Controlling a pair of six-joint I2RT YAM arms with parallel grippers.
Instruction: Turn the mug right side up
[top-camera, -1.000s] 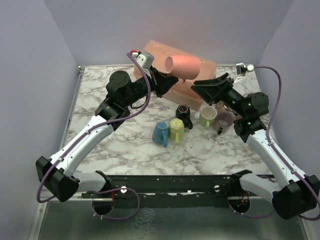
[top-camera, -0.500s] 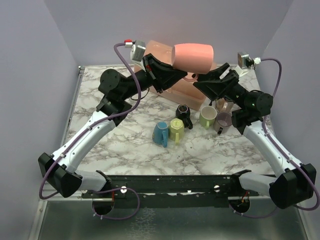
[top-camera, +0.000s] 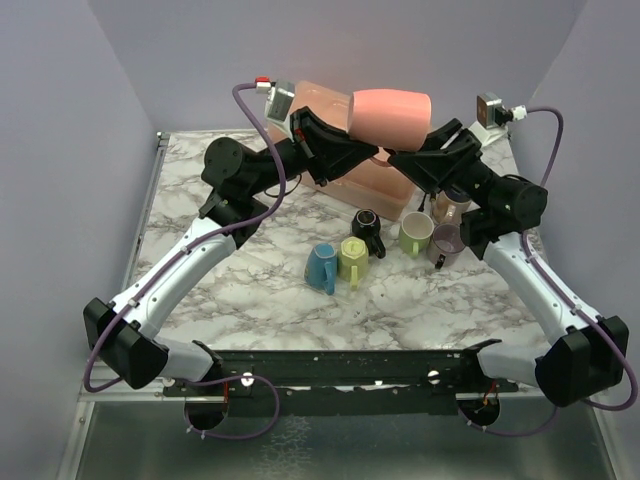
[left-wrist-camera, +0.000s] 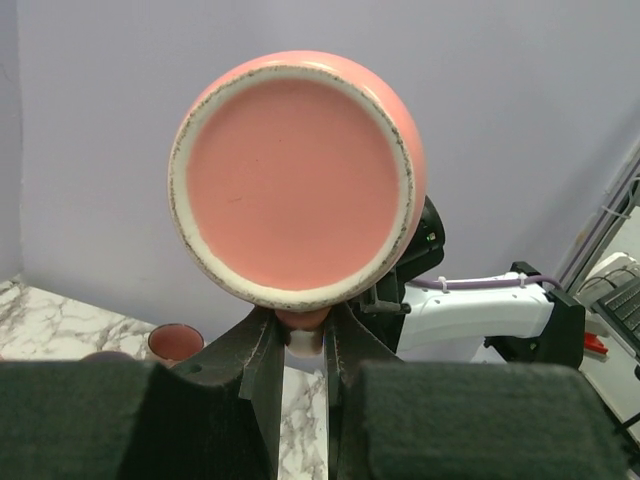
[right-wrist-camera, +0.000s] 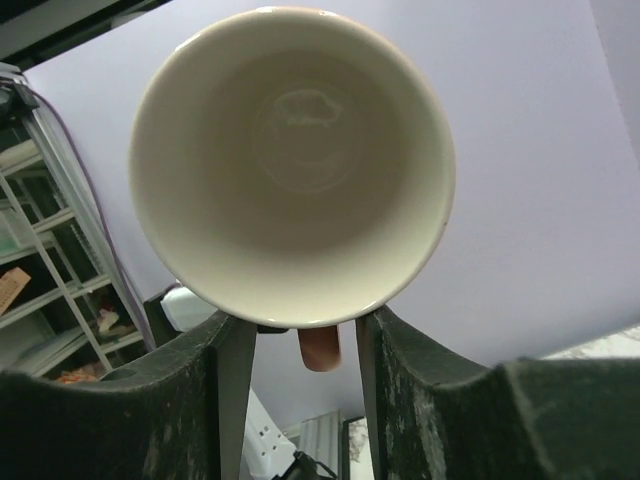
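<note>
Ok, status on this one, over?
Left hand shut on pink mug handle. Right hand open, straddling handle. Mug airborne, on its side. Small mugs below, not touching.

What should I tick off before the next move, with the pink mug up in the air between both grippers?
1. Grip: left gripper shut on the pink mug at its handle: ok.
2. Second grip: right gripper open, gaps on both sides of the handle: not ok.
3. Orientation: mug on its side, mouth facing the right wrist camera: not ok.
4. Clearance: mug held above the small mugs: ok.
5. Grip firmness: cannot tell.
</note>
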